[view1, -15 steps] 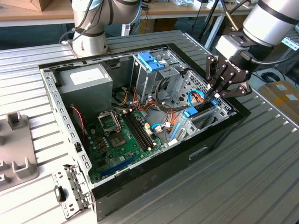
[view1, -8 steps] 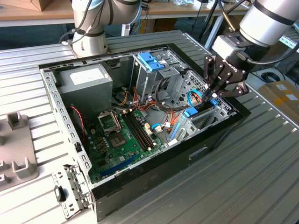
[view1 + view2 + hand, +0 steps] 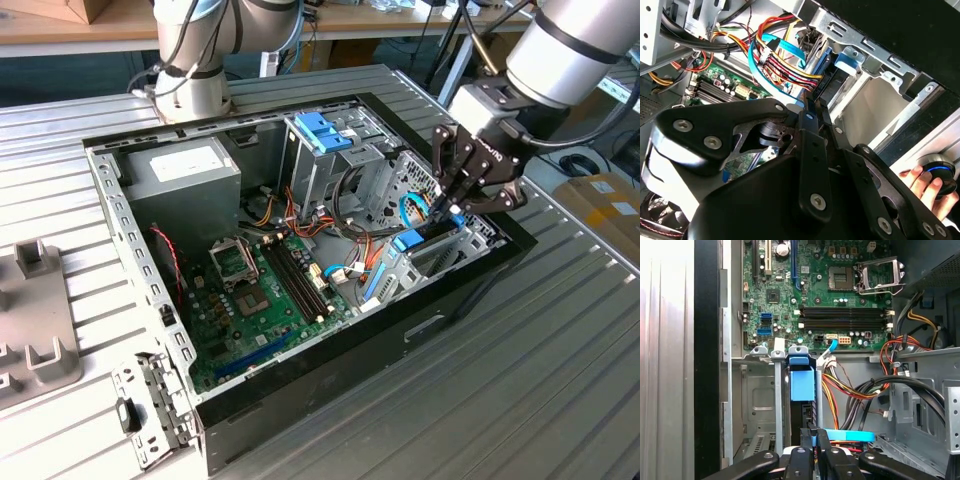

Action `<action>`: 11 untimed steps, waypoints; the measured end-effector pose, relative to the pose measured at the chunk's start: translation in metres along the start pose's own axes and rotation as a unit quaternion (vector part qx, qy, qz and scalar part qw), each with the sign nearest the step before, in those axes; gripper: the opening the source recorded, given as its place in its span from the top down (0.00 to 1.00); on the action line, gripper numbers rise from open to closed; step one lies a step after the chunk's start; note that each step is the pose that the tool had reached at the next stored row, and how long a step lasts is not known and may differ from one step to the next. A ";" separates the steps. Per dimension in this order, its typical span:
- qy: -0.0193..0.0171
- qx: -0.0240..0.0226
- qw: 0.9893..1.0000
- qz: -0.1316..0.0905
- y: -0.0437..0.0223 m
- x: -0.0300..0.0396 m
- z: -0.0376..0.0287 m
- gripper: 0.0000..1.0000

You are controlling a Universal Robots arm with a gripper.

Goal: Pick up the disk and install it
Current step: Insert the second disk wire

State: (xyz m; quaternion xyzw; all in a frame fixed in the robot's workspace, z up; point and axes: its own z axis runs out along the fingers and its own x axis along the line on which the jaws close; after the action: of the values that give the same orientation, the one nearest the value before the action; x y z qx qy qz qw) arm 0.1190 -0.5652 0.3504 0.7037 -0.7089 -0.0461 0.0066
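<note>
The disk (image 3: 412,241) stands on edge in a metal bay (image 3: 448,252) at the exterior view's right end of the open computer case (image 3: 330,370). Its light blue bracket (image 3: 801,382) tops a dark body (image 3: 803,415) between the bay's rails. My gripper (image 3: 452,208) hangs right over the disk's far end, fingers drawn close together on a blue bit of the bracket (image 3: 813,440). In the second wrist view the black fingers (image 3: 810,117) meet at the disk's edge (image 3: 826,85), beside bundled cables.
Green motherboard (image 3: 260,290) lies mid-case, and a grey power supply (image 3: 185,175) sits at the back. A blue caddy handle (image 3: 322,132) tops the upper cage. Coloured cables (image 3: 855,390) run beside the bay. A hand (image 3: 920,182) rests on a blue-lit knob.
</note>
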 end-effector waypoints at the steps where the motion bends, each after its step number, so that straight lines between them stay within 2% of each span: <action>1: 0.000 0.000 1.000 0.000 -0.0001 0.0001 0.0015 0.84; 5: 0.000 0.000 1.000 0.000 -0.0004 0.0003 0.0056 0.84; 11: 0.000 0.000 1.000 0.000 -0.0004 0.0003 0.0061 0.84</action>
State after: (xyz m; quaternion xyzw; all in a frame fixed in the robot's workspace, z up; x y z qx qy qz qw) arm 0.1190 -0.5652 0.3443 0.7037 -0.7089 -0.0461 0.0066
